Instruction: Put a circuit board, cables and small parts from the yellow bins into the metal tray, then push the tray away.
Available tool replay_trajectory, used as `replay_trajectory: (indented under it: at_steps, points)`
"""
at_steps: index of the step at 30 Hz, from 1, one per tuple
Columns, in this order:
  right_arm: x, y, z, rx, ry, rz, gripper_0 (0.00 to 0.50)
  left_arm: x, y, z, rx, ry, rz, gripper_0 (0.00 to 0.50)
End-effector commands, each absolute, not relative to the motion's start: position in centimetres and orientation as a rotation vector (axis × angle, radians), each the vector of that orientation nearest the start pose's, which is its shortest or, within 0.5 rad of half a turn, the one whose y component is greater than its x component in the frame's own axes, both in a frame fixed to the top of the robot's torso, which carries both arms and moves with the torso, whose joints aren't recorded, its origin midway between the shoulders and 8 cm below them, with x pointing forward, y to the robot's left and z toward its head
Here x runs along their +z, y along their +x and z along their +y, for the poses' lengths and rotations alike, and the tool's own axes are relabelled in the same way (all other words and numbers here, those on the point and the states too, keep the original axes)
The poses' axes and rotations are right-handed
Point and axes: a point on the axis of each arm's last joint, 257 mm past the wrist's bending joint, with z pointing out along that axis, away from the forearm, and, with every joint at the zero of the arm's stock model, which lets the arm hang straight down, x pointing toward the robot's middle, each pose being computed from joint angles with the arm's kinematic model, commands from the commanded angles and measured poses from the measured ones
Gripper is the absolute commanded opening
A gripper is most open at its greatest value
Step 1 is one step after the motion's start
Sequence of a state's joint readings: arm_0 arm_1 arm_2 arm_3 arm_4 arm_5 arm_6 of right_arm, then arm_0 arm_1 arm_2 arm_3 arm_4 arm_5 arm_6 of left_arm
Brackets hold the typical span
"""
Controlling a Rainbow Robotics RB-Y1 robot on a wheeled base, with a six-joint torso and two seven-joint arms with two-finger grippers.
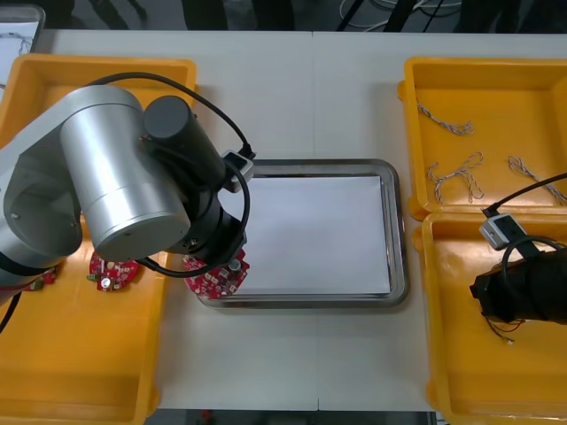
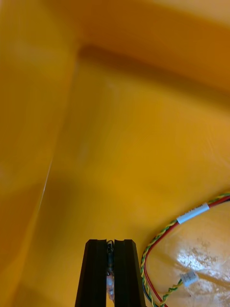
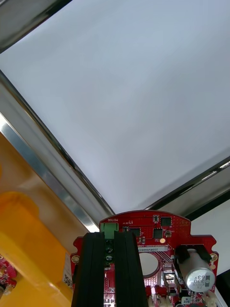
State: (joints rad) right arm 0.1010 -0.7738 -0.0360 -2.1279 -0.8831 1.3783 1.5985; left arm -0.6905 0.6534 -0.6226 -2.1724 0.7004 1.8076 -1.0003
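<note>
My left gripper [image 3: 109, 236] is shut on a round red circuit board [image 3: 158, 240], pinching it at its green terminal. In the front view the circuit board [image 1: 219, 278] hangs over the near left corner of the metal tray [image 1: 400, 232], below the left arm. The tray's white inside [image 3: 120, 96] lies just beyond the board. My right gripper [image 2: 110, 243] is low in the near right yellow bin [image 1: 461, 354], its fingers nearly together on a thin dark cable [image 2: 110, 261]. A red and yellow cable [image 2: 184, 223] curls beside the right fingers.
Two more red circuit boards [image 1: 113, 271] lie in the near left bin [image 1: 80, 372]. Twisted pale cables [image 1: 456, 177] lie in the far right bin [image 1: 416, 106]. Bare table lies before and beyond the tray.
</note>
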Motion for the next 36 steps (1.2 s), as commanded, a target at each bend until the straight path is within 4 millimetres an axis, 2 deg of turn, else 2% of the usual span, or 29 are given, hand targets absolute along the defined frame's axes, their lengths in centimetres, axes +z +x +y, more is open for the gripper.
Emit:
replay_trajectory:
  at_steps: [1,4,11,12,13,14,16,17,18,28,32,36]
  points:
    - [-27.1,37.0,-28.3,0.193,-0.466,2.569,0.000,-19.1,40.8,8.0,-0.038,0.560,2.573,0.000]
    - [-27.2,36.9,-28.5,0.180,-0.464,2.575,0.000,-19.7,40.9,7.1,-0.058,0.514,2.573,0.000]
    - [-27.6,36.7,-29.0,0.157,-0.457,2.591,0.000,-21.1,42.0,6.7,-0.072,0.482,2.576,0.000]
    - [-27.6,36.7,-29.0,0.155,-0.453,2.590,0.050,-21.4,42.3,6.6,-0.069,0.477,2.565,0.000]
    - [-27.6,36.8,-29.1,0.149,-0.451,2.591,0.164,-21.9,42.7,6.5,-0.062,0.472,2.558,0.000]
    - [-27.6,36.8,-29.1,0.150,-0.449,2.591,0.226,-22.1,42.9,6.6,-0.056,0.467,2.557,0.000]
    - [-27.6,36.8,-29.2,0.146,-0.447,2.591,0.428,-22.8,43.5,6.6,-0.060,0.451,2.557,0.000]
    - [-27.6,36.8,-29.2,0.144,-0.446,2.591,0.475,-23.0,43.7,6.5,-0.064,0.443,2.557,0.000]
    - [-27.6,36.8,-29.2,0.145,-0.443,2.589,0.500,-23.1,43.9,6.5,-0.073,0.435,2.558,0.000]
    - [-26.8,37.2,-29.7,0.145,-0.404,2.589,0.500,-24.2,44.3,6.6,-0.075,0.401,2.566,0.000]
    - [-25.3,37.6,-30.9,0.114,-0.377,2.597,0.500,-24.5,44.7,6.5,-0.089,0.383,2.566,0.000]
    - [-22.8,37.4,-32.4,0.065,-0.342,2.611,0.500,-24.6,44.9,6.7,-0.076,0.380,2.559,0.000]
